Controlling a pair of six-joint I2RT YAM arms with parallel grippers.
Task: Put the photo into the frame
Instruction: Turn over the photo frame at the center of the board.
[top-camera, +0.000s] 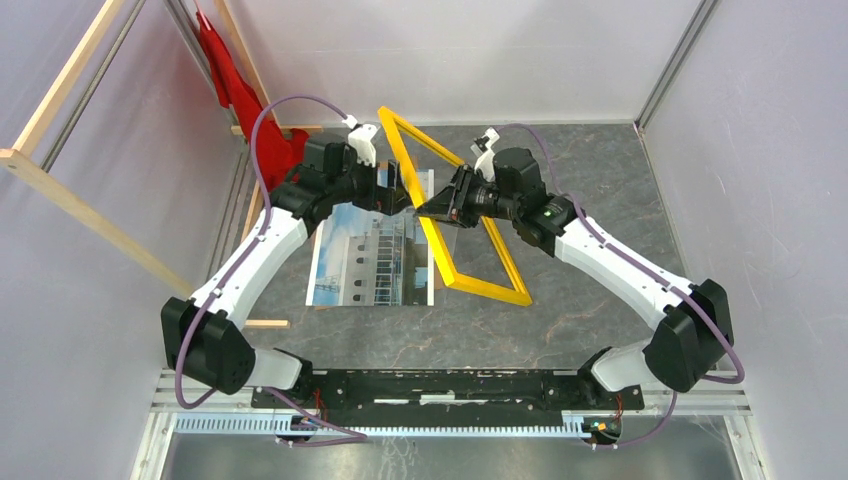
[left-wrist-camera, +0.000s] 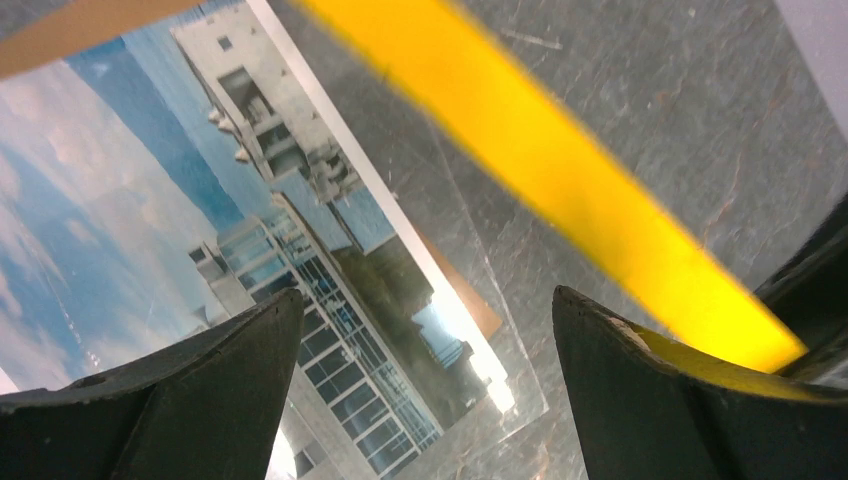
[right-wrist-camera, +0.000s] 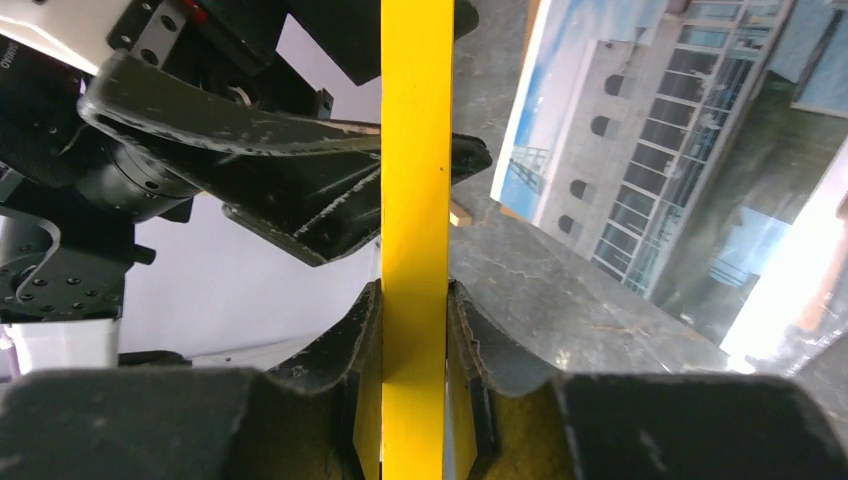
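While I watched from the top camera, the frame (top-camera: 485, 288) stood raised and tilted above the table (top-camera: 600, 180), its yellow bars crossing the right edge of the photo (top-camera: 365, 258), which lay flat and picture side up on the left half. From up there the right pincer (top-camera: 425, 208) and the left pincer (top-camera: 395, 190) met at the same long bar, and I could not tell which one had hold of it. The right wrist camera settled that: its pincer (right-wrist-camera: 415, 320) was pinching the yellow bar (right-wrist-camera: 415, 200) between both pads, with the other arm's black fingers (right-wrist-camera: 250, 125) reaching in behind the bar and the building print (right-wrist-camera: 620, 150) lying off to the right. The left wrist camera showed its own pincer (left-wrist-camera: 425, 300) spread wide with nothing in it, the blurred yellow bar (left-wrist-camera: 560, 170) slanting past near its right finger. That view also gave me the layers under the print (left-wrist-camera: 150, 200): a clear sheet (left-wrist-camera: 500, 330) jutting past its edge and a brown board (left-wrist-camera: 70, 25) at the top left corner.
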